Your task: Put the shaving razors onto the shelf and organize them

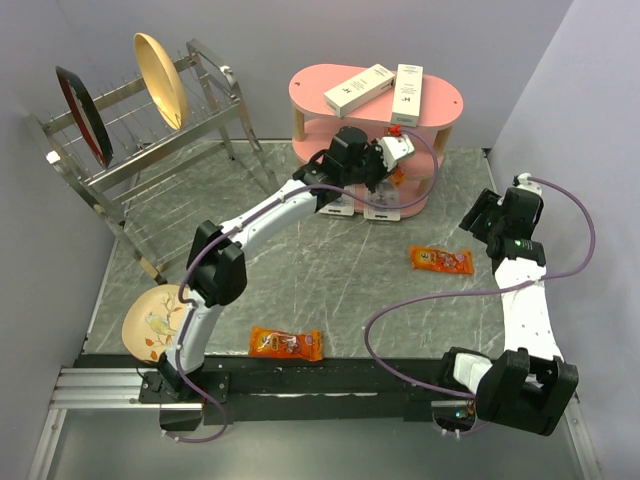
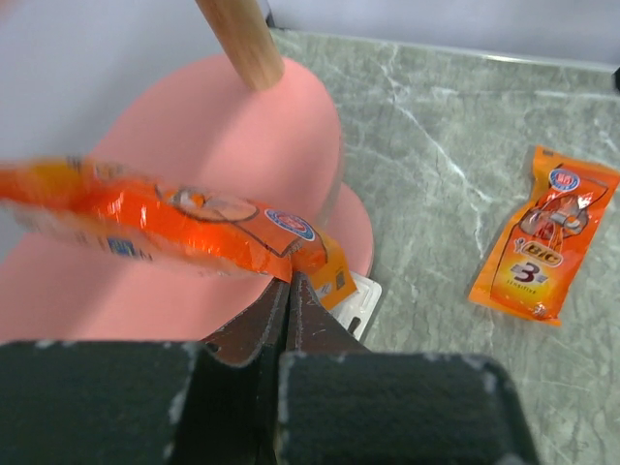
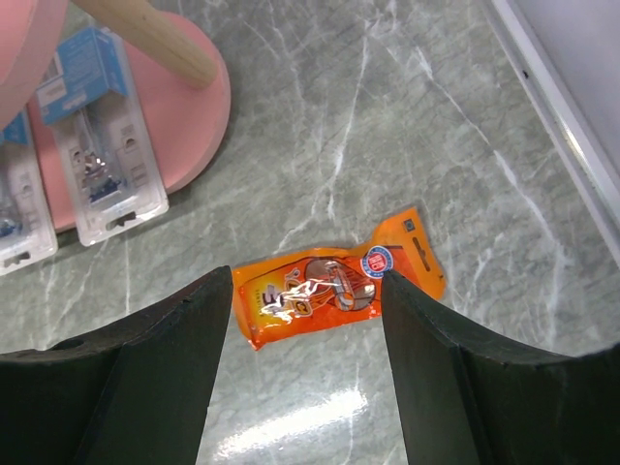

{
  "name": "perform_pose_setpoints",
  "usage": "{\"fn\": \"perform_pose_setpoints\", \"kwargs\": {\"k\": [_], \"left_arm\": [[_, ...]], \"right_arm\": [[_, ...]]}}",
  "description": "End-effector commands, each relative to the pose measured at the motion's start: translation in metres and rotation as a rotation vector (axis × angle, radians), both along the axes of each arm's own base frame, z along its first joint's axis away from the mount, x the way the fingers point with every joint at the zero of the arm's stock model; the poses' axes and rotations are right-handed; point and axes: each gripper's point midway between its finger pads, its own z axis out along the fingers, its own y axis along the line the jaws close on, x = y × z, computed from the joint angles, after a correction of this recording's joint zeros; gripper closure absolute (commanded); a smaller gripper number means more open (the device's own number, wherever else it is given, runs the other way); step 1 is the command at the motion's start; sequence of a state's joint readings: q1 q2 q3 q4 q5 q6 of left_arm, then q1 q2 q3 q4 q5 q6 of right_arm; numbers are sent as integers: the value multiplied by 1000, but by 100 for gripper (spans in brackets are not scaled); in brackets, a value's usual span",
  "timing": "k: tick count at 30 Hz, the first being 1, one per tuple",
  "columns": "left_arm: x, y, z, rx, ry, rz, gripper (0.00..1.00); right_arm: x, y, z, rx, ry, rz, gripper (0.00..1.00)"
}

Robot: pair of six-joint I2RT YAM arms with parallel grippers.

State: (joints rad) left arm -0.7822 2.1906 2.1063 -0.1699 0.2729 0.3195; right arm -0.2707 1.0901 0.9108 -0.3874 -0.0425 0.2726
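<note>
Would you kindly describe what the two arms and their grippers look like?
Both the left arm and the right arm have white links between bulky black joints, and a purple cable runs along each. The left gripper and the right gripper have matte black fingers, broad and flat-sided.

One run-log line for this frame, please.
left gripper: jaws shut on orange razor packet, at pink shelf | right gripper: jaws open, pointed at second orange packet
</note>
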Motion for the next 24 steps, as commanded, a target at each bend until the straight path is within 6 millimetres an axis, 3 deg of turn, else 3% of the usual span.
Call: {"fn": "perform_pose_setpoints", "kwargs": {"k": [1,8,15,18,20,24], "left_arm": [[4,-13,23,-62,-49,-29,96],[8,-25,41,-119,-65,-52,97],[10,-28,32,-131,-28,-74,99],[1,-31,28,-124,-7,-126,96],[2,-30,27,-125,-3,-121,87],[17,-21,31,-124,-21,-21,77]], "right_arm": [[2,-3,13,4,-67,-19,30],[2,-3,12,13,-69,-22,30],[2,-4,10,18,-69,-27,30],[2,-4,10,20,-68,-28,30],[3,-4,11,21,-73,-29,30],[3,-5,11,24,-74,-30,30]]}}
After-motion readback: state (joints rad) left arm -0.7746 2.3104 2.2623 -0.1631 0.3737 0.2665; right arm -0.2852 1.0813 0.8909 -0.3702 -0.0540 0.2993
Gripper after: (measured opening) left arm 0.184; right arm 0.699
